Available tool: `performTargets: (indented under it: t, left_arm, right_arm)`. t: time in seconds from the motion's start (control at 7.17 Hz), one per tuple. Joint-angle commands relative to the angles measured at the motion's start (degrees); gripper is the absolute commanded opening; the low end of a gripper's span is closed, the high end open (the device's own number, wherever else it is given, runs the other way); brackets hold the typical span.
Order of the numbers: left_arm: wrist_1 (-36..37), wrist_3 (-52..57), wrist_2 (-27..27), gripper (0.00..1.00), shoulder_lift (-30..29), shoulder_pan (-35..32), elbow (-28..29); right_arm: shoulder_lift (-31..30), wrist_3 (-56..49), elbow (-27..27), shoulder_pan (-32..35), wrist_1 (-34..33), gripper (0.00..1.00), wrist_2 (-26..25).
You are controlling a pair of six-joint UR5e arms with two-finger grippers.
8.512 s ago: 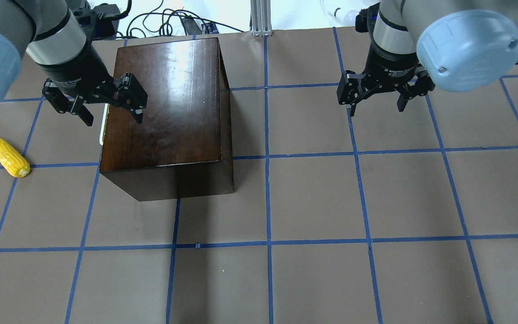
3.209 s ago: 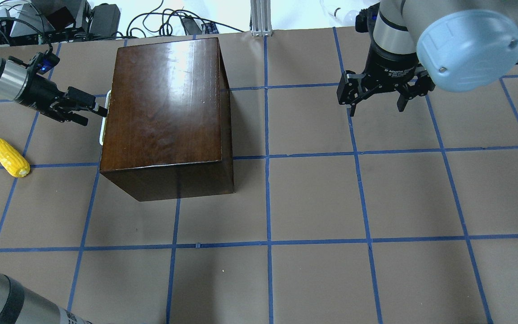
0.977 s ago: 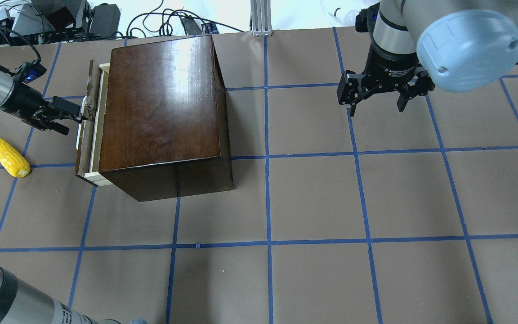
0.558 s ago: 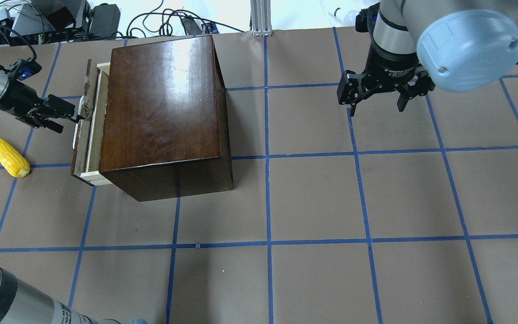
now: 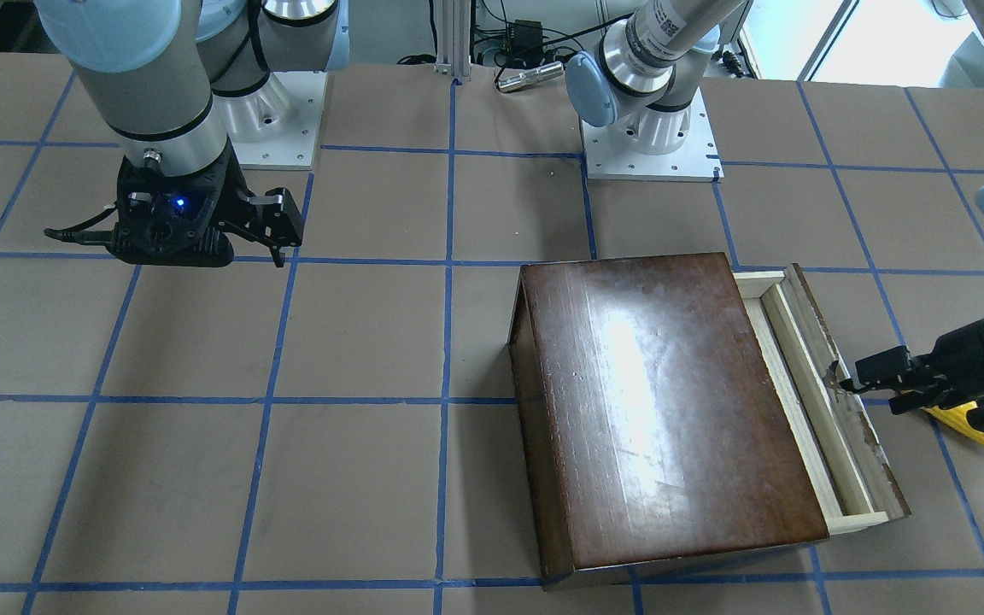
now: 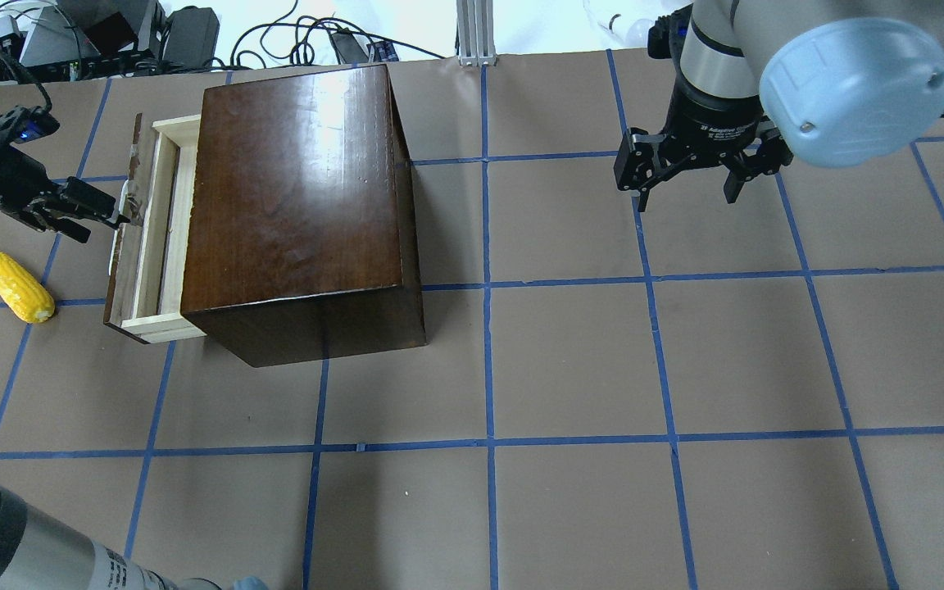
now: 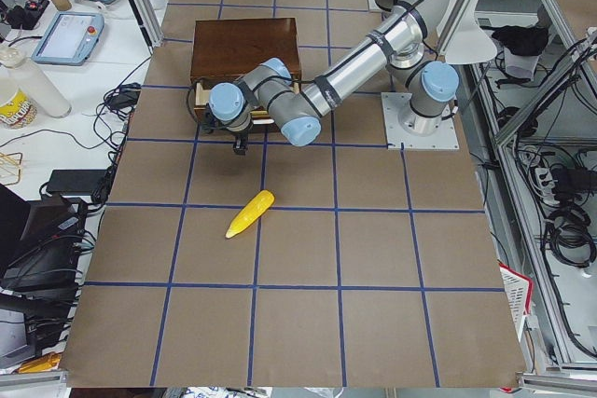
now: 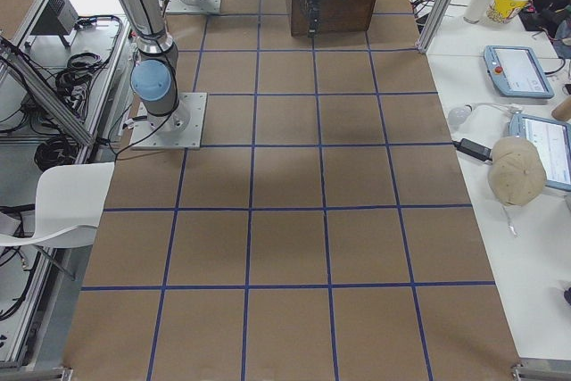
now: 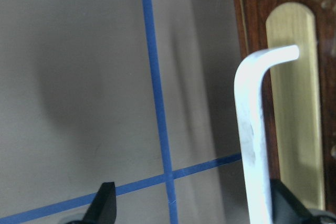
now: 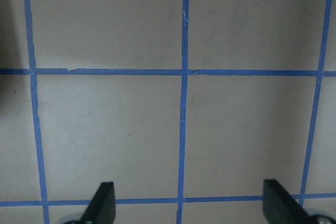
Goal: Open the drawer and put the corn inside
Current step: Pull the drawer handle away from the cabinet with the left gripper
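The dark-brown box stands at the far left of the table. Its drawer is partly out, with the pale tray and the chipped dark front panel showing; it also shows in the front view. My left gripper is open at the panel. In the left wrist view the whitish handle lies between the fingers, close to one fingertip. The yellow corn lies on the table left of the drawer, partly hidden in the front view. My right gripper is open and empty over the table.
The table is brown paper with a blue tape grid. Cables and equipment lie beyond the far edge. The left arm's forearm crosses the near left corner. The right wrist view shows only bare table.
The drawer has slid further out to the left, and my left gripper has moved left with its handle. The corn and the right arm have not moved.
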Motion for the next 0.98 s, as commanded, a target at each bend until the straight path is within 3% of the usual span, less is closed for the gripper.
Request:
performTargets:
  t: [0.0,0.84]
  left_arm:
    - [0.4,2.09,1.1,1.0,-0.06,0.97,0.06]
    - [0.06,4.47,4.44,1.0,-0.06,1.68,2.34]
  right_arm:
    - [0.04,0.0,0.0,0.0,-0.04,1.0,0.0]
    - [0.04,0.0,0.0,0.0,0.05,1.0,0.0]
